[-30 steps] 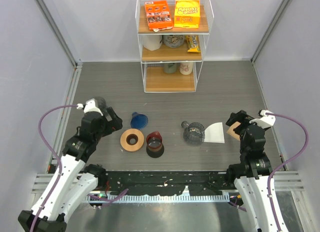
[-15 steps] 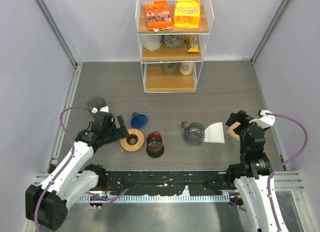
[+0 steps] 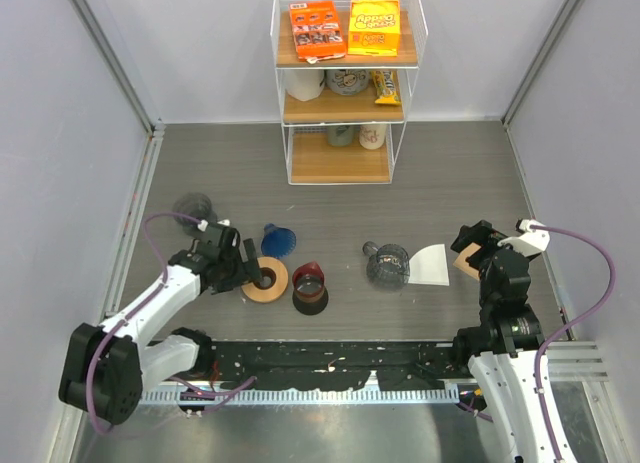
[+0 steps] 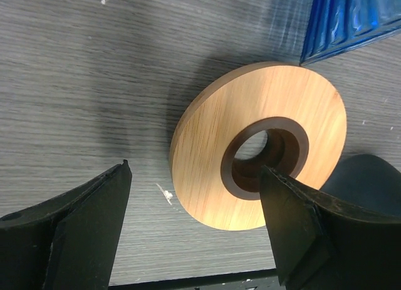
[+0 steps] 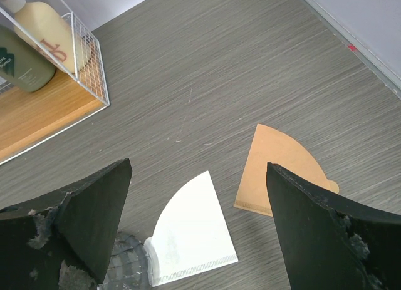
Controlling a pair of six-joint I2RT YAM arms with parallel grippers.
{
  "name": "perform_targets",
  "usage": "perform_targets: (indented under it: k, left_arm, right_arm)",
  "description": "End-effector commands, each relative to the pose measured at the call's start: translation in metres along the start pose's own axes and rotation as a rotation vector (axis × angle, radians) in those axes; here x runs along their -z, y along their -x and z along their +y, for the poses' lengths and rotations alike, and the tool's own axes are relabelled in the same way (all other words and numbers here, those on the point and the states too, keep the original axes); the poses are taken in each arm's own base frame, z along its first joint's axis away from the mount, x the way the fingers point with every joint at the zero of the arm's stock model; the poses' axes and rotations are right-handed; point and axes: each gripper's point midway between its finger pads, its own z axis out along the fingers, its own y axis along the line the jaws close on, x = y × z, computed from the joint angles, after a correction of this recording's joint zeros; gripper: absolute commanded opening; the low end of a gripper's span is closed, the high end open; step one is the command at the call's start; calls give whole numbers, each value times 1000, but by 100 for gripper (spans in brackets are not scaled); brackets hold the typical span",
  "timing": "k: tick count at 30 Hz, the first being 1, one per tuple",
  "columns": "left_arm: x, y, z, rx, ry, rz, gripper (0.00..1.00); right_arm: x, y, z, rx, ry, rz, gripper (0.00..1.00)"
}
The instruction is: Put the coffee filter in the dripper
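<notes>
Flat wooden ring (image 4: 207,152) and fan-shaped white paper filter (image 5: 191,230)

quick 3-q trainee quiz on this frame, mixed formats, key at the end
1. True or false: the left gripper has its jaws open above the wooden ring.
2. How many paper filters lie on the table?
3. Which lies nearest the white filter? A clear dripper, B blue dripper, C wire shelf.
Key: 1 true. 2 two, the white filter and the brown filter. 3 A.
</notes>
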Motion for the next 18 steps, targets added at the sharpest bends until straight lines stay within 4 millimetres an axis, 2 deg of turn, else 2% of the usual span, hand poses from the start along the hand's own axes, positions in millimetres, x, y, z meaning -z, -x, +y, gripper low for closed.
perform_targets:
  k: [1,8,18]
  left_arm:
    - [-6,6,-10,-17,-33,4,87]
    - [-15,1,-9,-19,-2,33,76]
    - [-22,7,2,-50,139,18,66]
  right_arm:
    - [-2,6,3,-10,12,-29,95]
    - [-3,5,3,-8,7,-25,95]
    - [-6,1,5,-6,11,0,95]
